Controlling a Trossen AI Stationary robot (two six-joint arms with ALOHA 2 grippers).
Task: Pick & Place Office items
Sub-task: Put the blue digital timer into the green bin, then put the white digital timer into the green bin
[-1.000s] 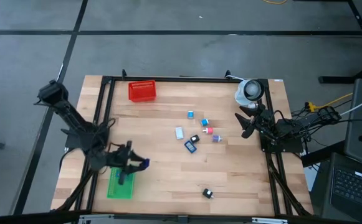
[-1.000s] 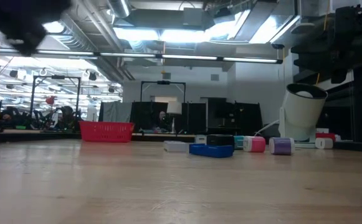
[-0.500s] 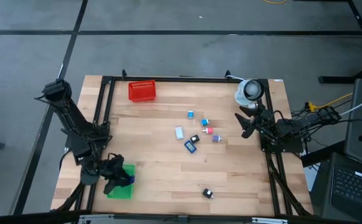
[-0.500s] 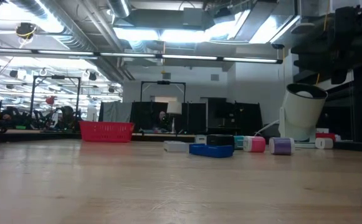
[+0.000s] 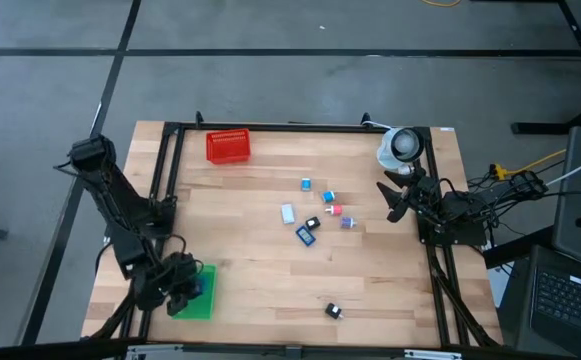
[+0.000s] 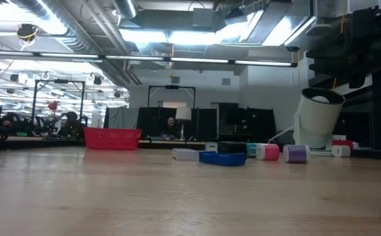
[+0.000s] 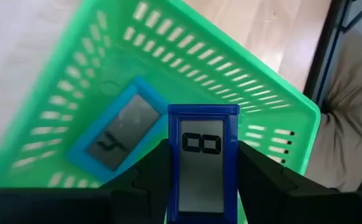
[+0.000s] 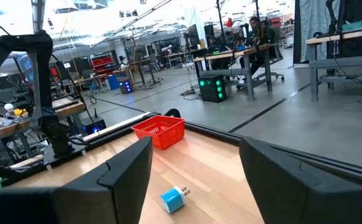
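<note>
Dark blue item (image 7: 204, 162), rectangular, grey display face, clamped between left gripper (image 7: 202, 186) fingers above green tray (image 7: 274, 118). Right gripper (image 5: 395, 203) open, far right.

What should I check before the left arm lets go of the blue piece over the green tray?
1. Left gripper holds the dark blue piece between its fingers: ok.
2. Gripper is over the green tray: ok in the left wrist view and the high view.
3. Landing spot free: not ok, a light blue piece already lies in the tray right beside it.
4. Height above tray floor: low, a few centimetres.
5. Right gripper waits apart at the table's right edge, open: ok.
6. Other pieces lie undisturbed mid-table: ok.
</note>
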